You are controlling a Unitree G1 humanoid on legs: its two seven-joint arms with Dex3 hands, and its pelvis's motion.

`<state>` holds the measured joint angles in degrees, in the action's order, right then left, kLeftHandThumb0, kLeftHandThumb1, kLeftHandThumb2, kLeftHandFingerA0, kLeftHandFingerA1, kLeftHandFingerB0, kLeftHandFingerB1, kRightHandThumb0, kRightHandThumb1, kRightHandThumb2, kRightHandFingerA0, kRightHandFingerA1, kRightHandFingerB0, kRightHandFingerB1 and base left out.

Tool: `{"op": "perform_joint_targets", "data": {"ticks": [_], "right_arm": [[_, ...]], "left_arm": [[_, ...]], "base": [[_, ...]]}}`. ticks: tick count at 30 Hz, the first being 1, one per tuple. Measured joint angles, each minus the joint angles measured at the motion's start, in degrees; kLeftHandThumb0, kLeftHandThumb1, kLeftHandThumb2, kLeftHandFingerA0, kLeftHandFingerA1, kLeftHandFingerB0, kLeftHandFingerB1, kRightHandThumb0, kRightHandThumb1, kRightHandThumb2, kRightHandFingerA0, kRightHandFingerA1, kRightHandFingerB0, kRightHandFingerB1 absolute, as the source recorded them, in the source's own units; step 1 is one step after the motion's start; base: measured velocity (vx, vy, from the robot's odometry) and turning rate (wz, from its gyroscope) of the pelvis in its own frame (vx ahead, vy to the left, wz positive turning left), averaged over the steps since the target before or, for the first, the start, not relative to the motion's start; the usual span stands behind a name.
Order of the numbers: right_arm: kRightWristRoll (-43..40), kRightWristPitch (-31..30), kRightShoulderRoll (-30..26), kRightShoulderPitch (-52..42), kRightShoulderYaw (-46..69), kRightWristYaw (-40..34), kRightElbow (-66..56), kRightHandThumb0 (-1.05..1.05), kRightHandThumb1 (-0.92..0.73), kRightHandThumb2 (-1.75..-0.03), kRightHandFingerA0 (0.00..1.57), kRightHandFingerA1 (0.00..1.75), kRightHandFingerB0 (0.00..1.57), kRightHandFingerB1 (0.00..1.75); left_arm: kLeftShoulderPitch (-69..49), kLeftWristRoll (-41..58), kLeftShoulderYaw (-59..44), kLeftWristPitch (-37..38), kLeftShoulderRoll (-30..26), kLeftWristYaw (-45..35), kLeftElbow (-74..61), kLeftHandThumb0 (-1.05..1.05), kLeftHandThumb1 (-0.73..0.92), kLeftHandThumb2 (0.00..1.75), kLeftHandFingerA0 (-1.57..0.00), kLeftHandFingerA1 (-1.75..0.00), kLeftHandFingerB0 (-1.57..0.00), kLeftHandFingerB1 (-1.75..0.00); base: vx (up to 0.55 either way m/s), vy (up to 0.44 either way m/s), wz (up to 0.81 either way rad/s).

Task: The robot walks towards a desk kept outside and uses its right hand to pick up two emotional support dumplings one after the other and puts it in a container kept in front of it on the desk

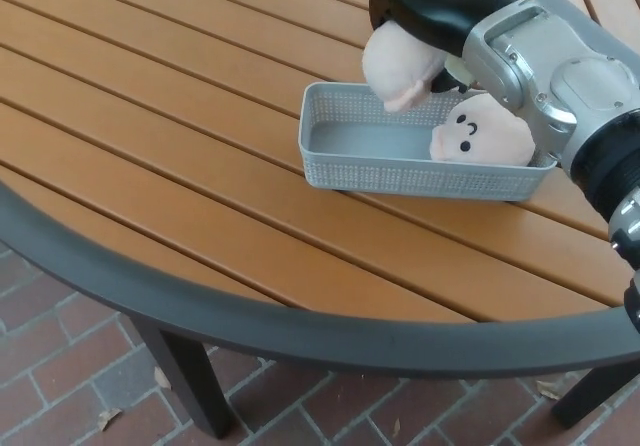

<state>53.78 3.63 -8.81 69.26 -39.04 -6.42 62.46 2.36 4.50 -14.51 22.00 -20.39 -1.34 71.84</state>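
Observation:
A grey mesh container point(340, 171) stands on the wooden slat table point(150, 116). In its right end lies a pale pink dumpling plush point(485, 136) with a small face. My right hand point(445, 1), black and coming in from the upper right, is shut on a second pale dumpling plush point(400, 66), held just above the container's back rim over its left-middle part. The silver forearm point(560, 76) covers the container's far right corner. My left hand does not show.
The table's dark curved rim point(250, 316) runs across the lower picture. Below it are a table leg point(185, 381) and a brick floor point(60, 366). Bare slats stretch to the left of the container.

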Motion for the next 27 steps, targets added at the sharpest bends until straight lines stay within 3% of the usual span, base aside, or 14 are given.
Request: {"op": "perform_joint_targets", "data": {"ticks": [1,2,7,8,15,16,19,20,24,25,27], "right_arm": [[0.0,-0.6,0.0,0.4,0.0,-0.2,0.4,-0.38,-0.43,-0.62,1.00,1.60,0.75,0.68],[0.0,-0.7,0.0,0.4,0.0,-0.2,0.4,-0.28,-0.50,-0.55,0.87,1.61,0.83,0.65],[0.0,-1.2,0.0,0.4,-0.4,-0.2,1.0,-0.33,-0.51,-0.55,0.88,1.58,0.87,0.61],[-0.1,-1.2,0.1,0.4,-0.5,-0.2,1.0,-0.37,-0.55,-0.59,0.81,1.63,0.83,0.57],[-0.7,-0.6,1.0,-0.8,-0.7,1.9,0.0,-0.27,-0.55,-0.59,0.80,1.54,0.75,0.52],[-0.7,-0.5,1.0,-0.9,-0.7,2.1,-0.1,-0.24,-0.56,-0.59,0.78,1.50,0.68,0.54],[-1.3,0.0,1.8,-2.1,-0.8,3.6,-0.7,-0.24,-0.58,-0.57,0.78,1.48,0.67,0.57],[-1.4,0.0,2.0,-2.4,-0.8,3.8,-0.8,-0.25,-0.55,-0.59,0.78,1.53,0.62,0.61],[-1.8,0.2,2.6,-3.9,-1.0,4.8,-1.0,-0.27,-0.55,-0.59,0.75,1.52,0.58,0.50],[-1.9,0.1,3.0,-4.3,-1.1,5.1,-1.0,-0.33,-0.60,-0.58,0.57,0.96,0.52,0.47],[-1.8,-0.4,3.3,-4.5,-1.7,5.9,-0.7,-0.33,-0.60,-0.58,0.57,0.96,0.52,0.47]], "left_arm": [[0.0,0.0,0.0,0.0,0.0,0.1,0.0,-0.22,-0.18,0.79,-1.34,-1.22,-1.36,-1.20],[0.0,0.0,0.0,0.0,0.0,0.1,0.0,-0.22,-0.18,0.79,-1.34,-1.21,-1.36,-1.20],[0.1,0.0,0.3,0.0,0.0,0.1,0.0,-0.22,-0.17,0.80,-1.33,-1.21,-1.34,-1.19],[0.1,0.0,0.3,0.0,0.0,0.1,0.0,-0.22,-0.17,0.80,-1.33,-1.21,-1.34,-1.20],[0.9,0.0,0.3,0.0,0.1,0.2,0.0,-0.22,-0.19,0.79,-1.34,-1.22,-1.36,-1.20],[1.0,0.0,0.3,0.0,0.1,0.2,0.0,-1.05,0.01,1.13,-1.50,-0.94,-1.54,-0.77],[1.2,0.0,0.3,0.0,0.1,0.2,-0.1,-1.05,0.02,1.12,-1.50,-0.95,-1.53,-0.79],[1.2,0.0,0.3,0.0,0.1,0.2,-0.1,-1.05,0.02,1.08,-1.51,-0.99,-1.50,-0.87],[1.2,0.0,0.3,0.1,0.1,0.0,-0.2,-1.05,0.01,1.10,-1.54,-0.93,-1.53,-0.78],[1.3,0.0,0.2,0.2,0.1,-0.2,-0.2,-1.05,-0.01,1.12,-1.55,-0.90,-1.57,-0.70],[1.4,0.0,0.1,0.2,0.1,-0.3,-0.3,-1.05,-0.01,1.12,-1.55,-0.90,-1.57,-0.70]], "base": [[0.00,0.000,0.00],[0.00,0.000,0.00],[0.00,0.000,0.00],[0.00,0.000,0.00],[0.00,0.000,0.00],[0.00,0.000,0.00],[0.00,0.000,0.00],[0.00,0.000,0.00],[0.00,0.000,0.00],[0.00,0.000,0.00],[0.00,0.000,0.00]]}}
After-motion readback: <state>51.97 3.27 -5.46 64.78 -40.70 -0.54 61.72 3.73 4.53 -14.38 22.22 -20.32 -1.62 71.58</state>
